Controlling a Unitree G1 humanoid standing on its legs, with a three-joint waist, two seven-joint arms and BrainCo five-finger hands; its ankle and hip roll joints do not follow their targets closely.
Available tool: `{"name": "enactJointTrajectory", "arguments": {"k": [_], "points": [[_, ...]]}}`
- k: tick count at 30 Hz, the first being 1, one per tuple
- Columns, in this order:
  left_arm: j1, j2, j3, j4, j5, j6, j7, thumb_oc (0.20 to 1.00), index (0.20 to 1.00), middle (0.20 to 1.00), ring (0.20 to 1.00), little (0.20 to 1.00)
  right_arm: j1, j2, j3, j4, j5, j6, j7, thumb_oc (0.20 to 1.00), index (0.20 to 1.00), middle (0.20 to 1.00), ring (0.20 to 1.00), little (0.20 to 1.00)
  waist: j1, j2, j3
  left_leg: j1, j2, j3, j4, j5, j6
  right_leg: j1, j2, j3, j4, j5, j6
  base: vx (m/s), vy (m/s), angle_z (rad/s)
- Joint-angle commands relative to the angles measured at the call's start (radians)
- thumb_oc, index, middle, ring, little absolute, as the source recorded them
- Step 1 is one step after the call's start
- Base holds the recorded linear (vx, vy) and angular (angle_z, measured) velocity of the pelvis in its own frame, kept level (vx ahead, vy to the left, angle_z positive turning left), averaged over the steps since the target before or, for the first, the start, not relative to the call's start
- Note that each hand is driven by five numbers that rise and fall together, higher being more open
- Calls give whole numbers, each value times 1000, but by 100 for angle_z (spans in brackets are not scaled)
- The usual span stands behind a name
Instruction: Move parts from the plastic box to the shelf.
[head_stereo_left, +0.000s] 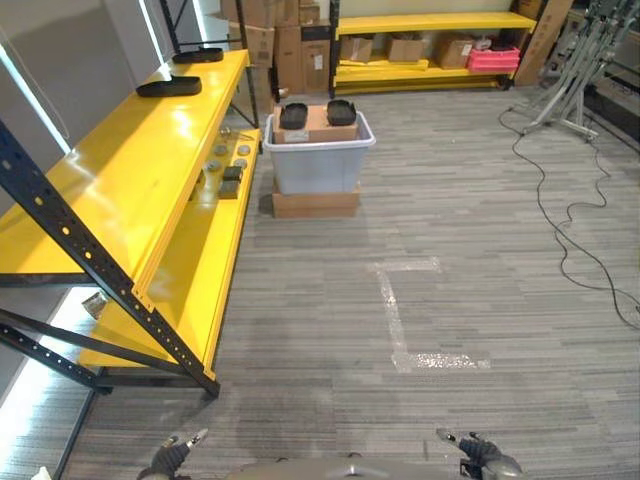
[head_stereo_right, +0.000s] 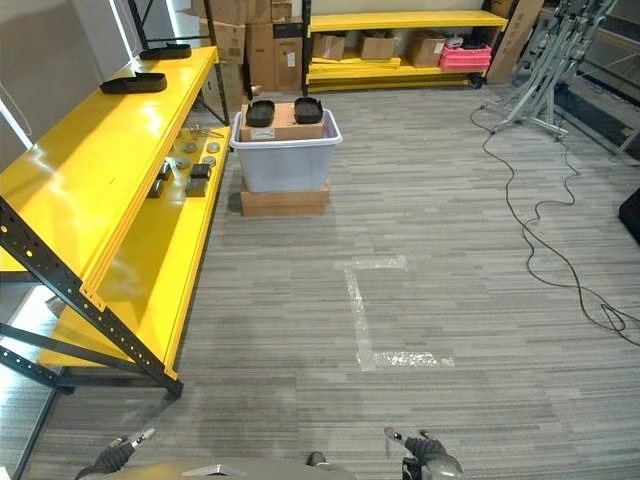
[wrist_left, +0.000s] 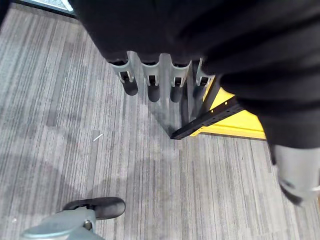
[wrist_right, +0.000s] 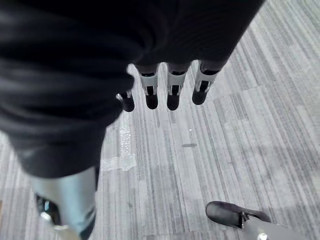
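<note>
Nearest the head camera, both hands hang low at the bottom edge of the view, the left hand on one side and the right hand on the other, each over bare striped carpet. Each wrist view shows its own fingers straight and relaxed in a row, lightly apart, with nothing between them and the thumb; the right hand's fingers look the same. The plastic box stands well ahead on a flat cardboard box, just beside the end of the yellow shelf. On top of its load lie two dark parts side by side on a brown carton. More small parts already sit on the shelf's lower level, and two dark trays rest on the upper one. This looks like the approach step, with nothing carried. The next move calls for walking up to the box until the parts are within reach, then lowering a hand onto one of the two.
</note>
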Motion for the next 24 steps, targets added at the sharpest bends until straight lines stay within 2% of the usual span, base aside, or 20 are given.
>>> {"name": "enactJointTrajectory", "arguments": {"k": [1, 3, 7, 10, 11, 12, 13, 15, 17, 18, 19, 21, 22, 23, 24], "points": [[-65, 10, 3, 44, 29, -14, 24, 1000, 1000, 1000, 1000, 1000, -63, 9, 5, 29, 28, -9, 7, 1000, 1000, 1000, 1000, 1000, 3, -22, 26, 14, 13, -37, -3, -91, -21, 43, -119, 9, 65, -124, 121, 17, 47, 0], [-67, 11, 6, 31, 20, -18, 22, 1000, 1000, 1000, 1000, 1000, -67, 10, 12, 19, 24, -10, 8, 1000, 1000, 1000, 1000, 1000, 6, -22, 29, 13, 10, -39, -1, -93, -17, 38, -124, 10, 80, -126, 124, 13, 77, 1], [-76, 57, -2, -127, 0, -45, -1, 1000, 1000, 1000, 1000, 1000, -86, -29, 86, -145, -30, -34, 48, 1000, 1000, 1000, 1000, 1000, 20, -17, 58, -7, -8, -48, 16, -98, 4, -25, -159, 20, 179, -121, 139, -18, 116, 0], [-81, 79, -3, -160, -6, -51, -6, 1000, 1000, 1000, 1000, 1000, -95, -58, 86, -187, -35, -42, 53, 1000, 1000, 1000, 1000, 1000, 20, -11, 74, -9, -19, -46, 23, -100, 17, -64, -183, 28, 249, -97, 152, -12, 122, -1], [-94, 95, -3, -173, -11, -50, -6, 1000, 1000, 1000, 1000, 1000, -113, -74, 83, -201, -35, -45, 52, 1000, 1000, 1000, 1000, 1000, 12, -3, 94, -10, -27, -48, 23, -100, 33, -122, -204, 45, 356, -53, 158, -9, 171, 1], [-113, 103, -5, -153, -8, -47, 0, 1000, 1000, 1000, 1000, 1000, -131, -69, 88, -201, -33, -47, 44, 1000, 1000, 1000, 1000, 1000, 9, 9, 115, -5, -21, -40, 17, -99, 40, -190, -209, 41, 452, -38, 149, -9, 169, -6], [-114, 103, -5, -152, -8, -48, 0, 1000, 1000, 1000, 1000, 1000, -131, -69, 88, -200, -33, -47, 44, 1000, 1000, 1000, 1000, 1000, 10, 8, 115, -6, -22, -38, 17, -99, 40, -194, -211, 43, 456, -40, 149, 57, 93, -18], [-123, 98, -4, -133, -6, -43, 5, 1000, 1000, 1000, 1000, 1000, -144, -57, 109, -192, -38, -40, 49, 1000, 1000, 1000, 1000, 1000, 3, 9, 122, 14, -17, -25, 3, -109, 36, -238, -187, 14, 432, -64, 133, 144, 3, -14], [-127, 91, -5, -116, -5, -40, 6, 1000, 1000, 1000, 1000, 1000, -152, -56, 137, -180, -51, -38, 56, 1000, 1000, 1000, 1000, 1000, -7, 5, 134, 32, -16, -26, -1, -121, 30, -274, -141, -7, 350, -60, 128, 267, -77, -31], [-138, 78, -8, -82, -3, -32, 2, 1000, 1000, 1000, 1000, 1000, -153, -54, 166, -175, -68, -35, 65, 1000, 1000, 1000, 1000, 1000, -29, -3, 142, 65, -22, -39, -3, -146, 25, -315, -90, -17, 254, -36, 139, 636, -213, -27], [-146, 61, -20, -33, 32, -21, -9, 1000, 1000, 1000, 1000, 1000, -129, -53, 170, -147, -77, -27, 74, 1000, 1000, 1000, 1000, 1000, -54, -15, 129, 111, -31, -65, 1, -191, 20, -306, -54, -6, 165, -27, 127, 707, -232, -1], [-133, 41, -22, -12, 40, -14, -14, 1000, 1000, 1000, 1000, 1000, -106, -51, 160, -112, -85, -20, 75, 1000, 1000, 1000, 1000, 1000, -57, -9, 111, 126, -27, -75, 49, -237, 14, -287, -46, -8, 194, -59, 94, 628, -233, 55], [-117, 18, -14, -2, 27, -9, -21, 1000, 1000, 1000, 1000, 1000, -87, -48, 151, -77, -104, -10, 73, 1000, 1000, 1000, 1000, 1000, -61, 3, 96, 103, -17, -67, 201, -204, -24, -243, -37, -10, 210, -98, 64, 524, -218, 118], [-116, 15, -12, -2, 23, -8, -25, 1000, 1000, 1000, 1000, 1000, -83, -44, 147, -67, -108, -7, 73, 1000, 1000, 1000, 1000, 1000, -58, -1, 98, 64, -21, -55, 289, -162, -52, -219, -46, -14, 204, -101, 59, 604, -322, 109], [-107, 15, -10, -4, 17, -3, -29, 1000, 1000, 1000, 1000, 1000, -76, -44, 138, -54, -112, 1, 67, 1000, 1000, 1000, 1000, 1000, -39, -26, 114, -59, -34, -59, 547, -39, -109, -155, -51, -21, 170, -109, 40, 386, -283, 68]]}}
